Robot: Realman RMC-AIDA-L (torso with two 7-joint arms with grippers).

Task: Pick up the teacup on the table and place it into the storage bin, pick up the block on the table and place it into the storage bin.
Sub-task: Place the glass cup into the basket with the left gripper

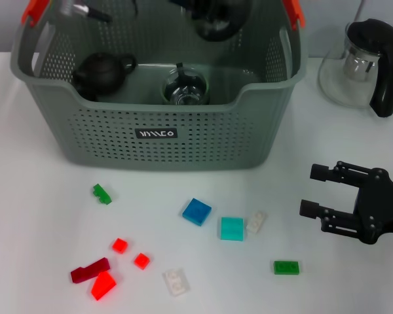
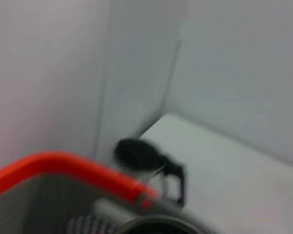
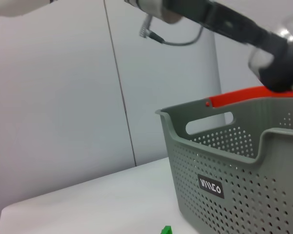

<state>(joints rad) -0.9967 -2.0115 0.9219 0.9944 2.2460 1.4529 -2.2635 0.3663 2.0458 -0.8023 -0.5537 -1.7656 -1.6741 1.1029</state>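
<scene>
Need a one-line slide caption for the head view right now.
Right pincer open above the table beside scattered blocks; storage bin already holds teaware.

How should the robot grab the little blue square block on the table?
Probably from straight above, closing on two opposite flat edges of the blue block. It lies flat and low on the table, so only its thin sides offer a hold. It sits turned at an angle, so the open right gripper, now off to its right, would need to twist to match.
</scene>
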